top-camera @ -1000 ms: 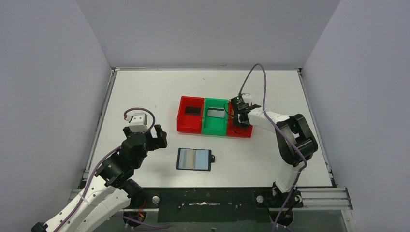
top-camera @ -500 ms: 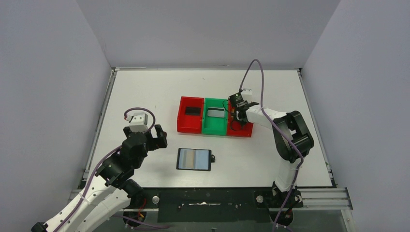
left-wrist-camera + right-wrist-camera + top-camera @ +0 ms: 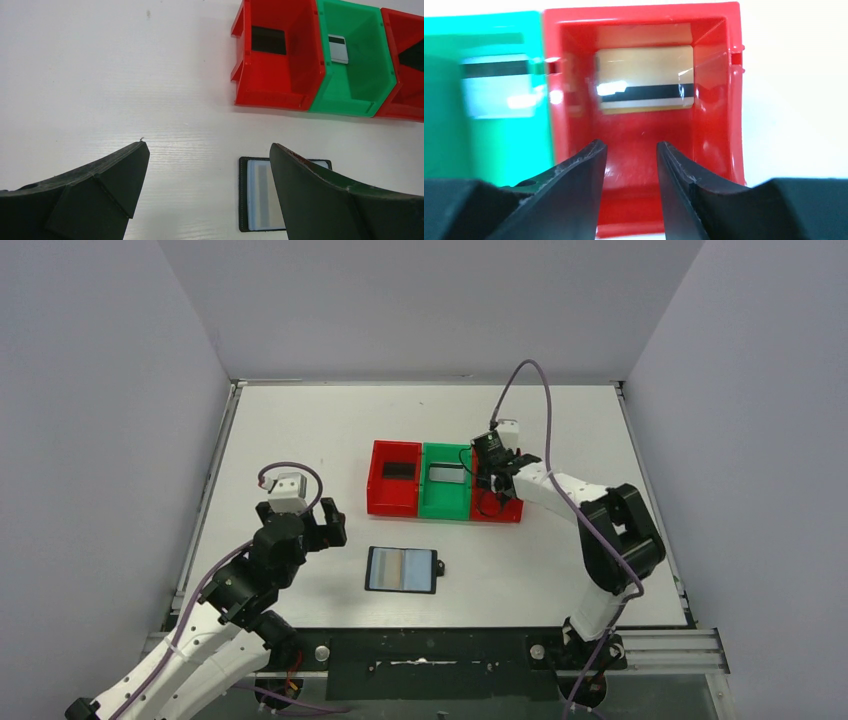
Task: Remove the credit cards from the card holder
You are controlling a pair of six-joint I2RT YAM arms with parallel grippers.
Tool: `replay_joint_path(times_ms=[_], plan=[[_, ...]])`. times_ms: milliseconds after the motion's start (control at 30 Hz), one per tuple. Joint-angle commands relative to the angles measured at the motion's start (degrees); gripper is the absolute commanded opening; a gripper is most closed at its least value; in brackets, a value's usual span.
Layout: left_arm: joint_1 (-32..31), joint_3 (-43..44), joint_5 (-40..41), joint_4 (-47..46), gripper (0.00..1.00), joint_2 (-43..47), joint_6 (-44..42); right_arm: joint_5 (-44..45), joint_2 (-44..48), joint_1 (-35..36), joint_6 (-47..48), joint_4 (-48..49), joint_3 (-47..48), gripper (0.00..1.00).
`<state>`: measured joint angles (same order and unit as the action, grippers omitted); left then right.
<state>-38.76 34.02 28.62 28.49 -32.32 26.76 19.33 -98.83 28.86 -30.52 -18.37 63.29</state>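
Now right gripper [image 3: 630, 145] hangs over red tray [image 3: 720, 125], jaws slightly parted, empty; gold card [image 3: 644, 75] flat inside. Left gripper [image 3: 208, 146] spread wide near holder [image 3: 256, 200].

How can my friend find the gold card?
On the white table stands a row of trays: red, green, red. The gold card lies in the rightmost red tray, under the right gripper. It is tan with a black stripe; the green tray holds a pale card, the left red tray a dark card.
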Motion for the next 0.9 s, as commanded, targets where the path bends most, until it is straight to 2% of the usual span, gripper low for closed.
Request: replay_joint_path(times_ms=[0, 200, 333, 433, 600, 867], plan=[[0.36, 2.76, -0.1, -1.95, 0.94, -0.28, 0.11, 5.22, 10.75, 2.97, -4.49, -1.45, -1.28, 0.45], [0.39, 2.81, 1.65, -1.54, 0.94, -0.11, 0.75, 9.53, 20.76, 11.79, -13.11, -3.32, -6.17, 0.57], [0.51, 2.81, 4.29, -0.93, 0.94, -0.03, 1.92, 8.65, 22.28, 22.2, -21.12, 1.1, -10.35, 0.6], [0.68, 2.82, 6.24, -0.44, 0.94, 0.52, 2.65, 10.66, 18.59, 29.9, -27.5, 1.31, -9.63, 0.61], [1.71, 2.7, 11.04, 1.0, 0.94, 2.59, 4.88, 15.35, 7.81, 39.69, -35.1, -2.61, -3.35, 0.62], [2.83, 1.95, 15.49, 1.9, 0.94, 5.34, 6.9, 12.45, -2.86, 43.82, -34.12, -3.97, 5.82, 0.65]])
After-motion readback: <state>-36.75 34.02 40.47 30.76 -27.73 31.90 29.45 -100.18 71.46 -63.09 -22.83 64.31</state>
